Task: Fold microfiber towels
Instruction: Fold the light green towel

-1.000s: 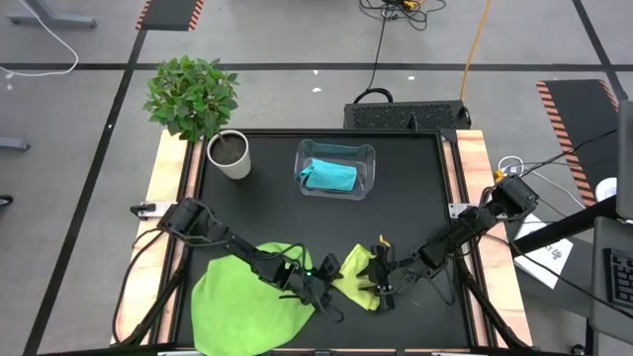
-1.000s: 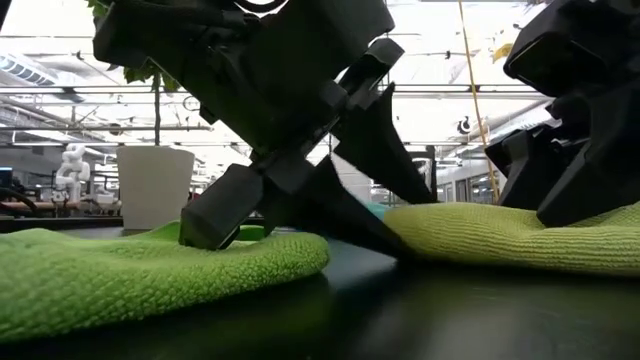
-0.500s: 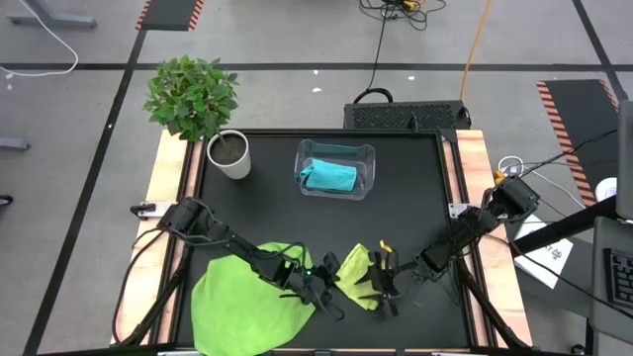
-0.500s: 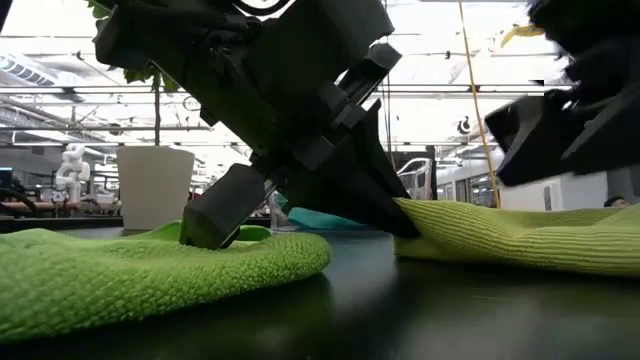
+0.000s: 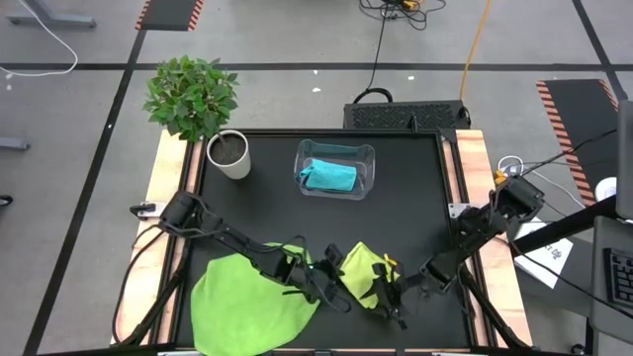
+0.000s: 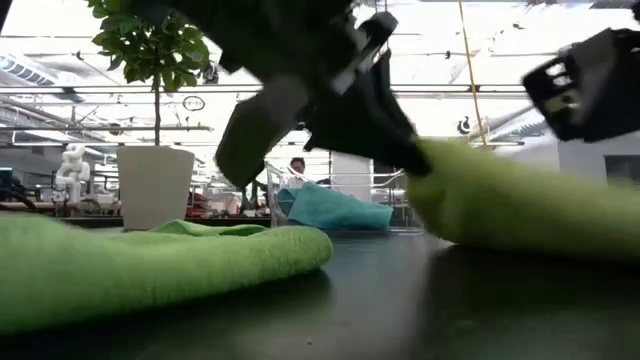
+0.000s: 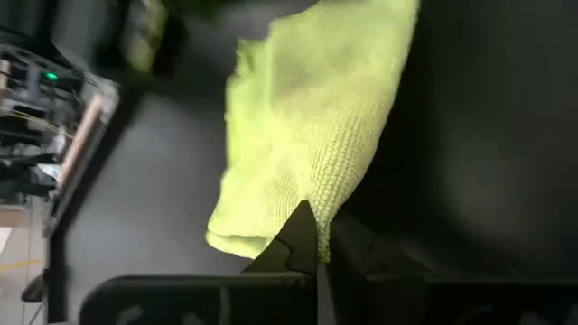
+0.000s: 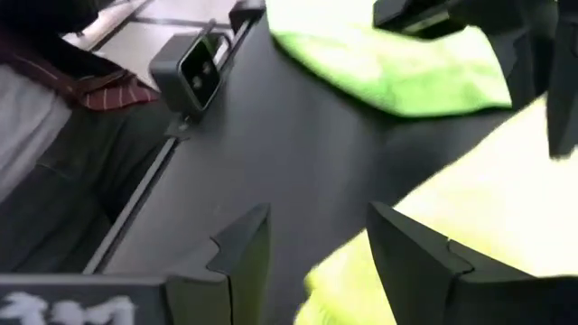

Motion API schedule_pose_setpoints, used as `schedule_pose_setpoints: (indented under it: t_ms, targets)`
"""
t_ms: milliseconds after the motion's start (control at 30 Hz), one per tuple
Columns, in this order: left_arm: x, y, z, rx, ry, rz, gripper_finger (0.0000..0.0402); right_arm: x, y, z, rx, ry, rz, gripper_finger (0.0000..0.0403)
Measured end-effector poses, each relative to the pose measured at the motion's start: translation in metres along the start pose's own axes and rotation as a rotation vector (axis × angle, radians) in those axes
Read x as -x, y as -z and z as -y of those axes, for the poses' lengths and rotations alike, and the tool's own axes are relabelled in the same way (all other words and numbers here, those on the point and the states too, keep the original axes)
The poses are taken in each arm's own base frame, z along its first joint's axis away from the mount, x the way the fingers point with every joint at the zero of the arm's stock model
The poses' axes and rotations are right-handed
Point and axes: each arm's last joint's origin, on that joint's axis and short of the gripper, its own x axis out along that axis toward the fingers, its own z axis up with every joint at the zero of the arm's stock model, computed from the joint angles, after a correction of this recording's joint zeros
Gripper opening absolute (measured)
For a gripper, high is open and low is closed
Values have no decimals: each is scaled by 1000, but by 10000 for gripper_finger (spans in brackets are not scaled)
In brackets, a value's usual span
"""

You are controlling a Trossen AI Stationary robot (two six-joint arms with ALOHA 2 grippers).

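Lifted off the table a bit, the pale yellow-green towel is pinched at one edge by the left gripper, whose fingers are pressed together on the cloth, near the front middle of the black table. In the left wrist view the towel is seen draped away from the closed fingertips. From the low view it's lifted clear of the tabletop on that side.

The right gripper is parked just beside the towel's other edge, fingers held apart, nothing clamped between them as far as can be told.

The bright green towel is spread flat at the front left, partly under the left arm. The turquoise towel is bunched up inside the clear bin toward the back. A potted plant is set at the back left corner.
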Motion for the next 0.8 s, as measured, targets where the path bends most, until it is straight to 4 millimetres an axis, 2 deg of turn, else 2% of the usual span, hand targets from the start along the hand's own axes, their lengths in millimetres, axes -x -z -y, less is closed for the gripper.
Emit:
schedule_pose_setpoints:
  t_ms: [300, 433, 600, 800]
  targets:
    - [-3, 2, -13, 67, -26, 5, 6, 11, 7, -29, -79, 31, -21, 179]
    - [-2, -5, -24, 116, -30, 34, 6, 16, 10, -36, -107, 92, -35, 179]
    - [0, -12, -30, 136, -15, 58, 9, 18, 19, -37, -143, 197, -29, 179]
    - [0, -11, -29, 149, -6, 51, 6, 4, 38, -36, -106, 232, -89, 179]
